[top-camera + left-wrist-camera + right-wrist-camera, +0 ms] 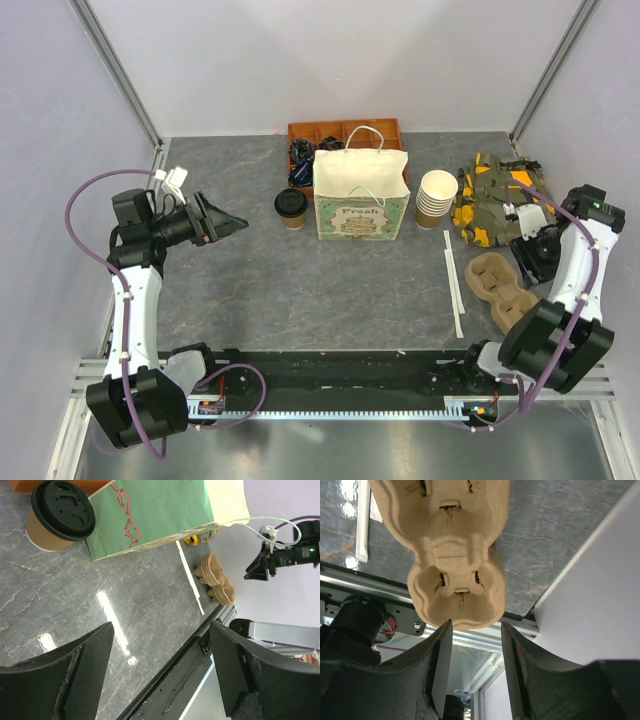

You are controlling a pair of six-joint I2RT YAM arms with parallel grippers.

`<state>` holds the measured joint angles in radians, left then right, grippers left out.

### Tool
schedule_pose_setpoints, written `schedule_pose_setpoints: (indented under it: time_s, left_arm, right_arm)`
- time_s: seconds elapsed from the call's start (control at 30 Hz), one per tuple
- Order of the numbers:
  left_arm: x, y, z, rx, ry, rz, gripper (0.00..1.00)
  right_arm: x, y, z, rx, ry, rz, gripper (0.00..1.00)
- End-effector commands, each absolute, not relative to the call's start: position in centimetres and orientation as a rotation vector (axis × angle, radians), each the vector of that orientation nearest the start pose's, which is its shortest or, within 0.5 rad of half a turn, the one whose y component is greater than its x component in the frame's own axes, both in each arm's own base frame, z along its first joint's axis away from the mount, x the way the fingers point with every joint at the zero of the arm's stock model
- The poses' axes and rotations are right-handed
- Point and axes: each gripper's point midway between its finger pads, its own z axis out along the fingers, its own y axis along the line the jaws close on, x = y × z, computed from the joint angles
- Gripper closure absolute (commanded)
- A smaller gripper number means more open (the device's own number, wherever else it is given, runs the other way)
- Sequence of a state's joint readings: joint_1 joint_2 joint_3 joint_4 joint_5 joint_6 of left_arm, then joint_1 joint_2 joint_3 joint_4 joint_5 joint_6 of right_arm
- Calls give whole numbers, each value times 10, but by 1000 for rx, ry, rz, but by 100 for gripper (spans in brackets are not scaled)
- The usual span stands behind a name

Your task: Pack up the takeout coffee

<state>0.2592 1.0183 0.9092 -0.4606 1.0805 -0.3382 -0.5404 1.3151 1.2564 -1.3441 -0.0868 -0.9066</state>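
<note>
Your takeout coffee (291,205) stands just left of the paper bag (362,205). Your left gripper (161,630) has its jaws wide and empty. Your right gripper (476,627) has its jaws half-parted at the pulp tray (455,555); you cannot tell whether they touch it.

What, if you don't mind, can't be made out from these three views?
- Contents of the paper bag: top view, its own walls hide them.
- Compartment box behind it: top view, bag covers the front; items too small.
- Whether the right pincer touches the pulp tray: right wrist view, depth unclear.
</note>
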Motion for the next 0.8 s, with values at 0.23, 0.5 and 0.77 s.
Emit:
schedule_pose_setpoints:
  time_s: [0.23,0.5,0.77]
  left_arm:
    - [264,-102,275,151,1949,-1182,16]
    - [262,-103,274,146,1951,-1173,17]
    - [264,-104,273,138,1957,-1174,17]
  right_arm:
    - [179,-142,135,-815,2957,124,56]
    - [179,-146,119,-856,2985,207,58]
    - [185,-149,105,-859,2985,226,60]
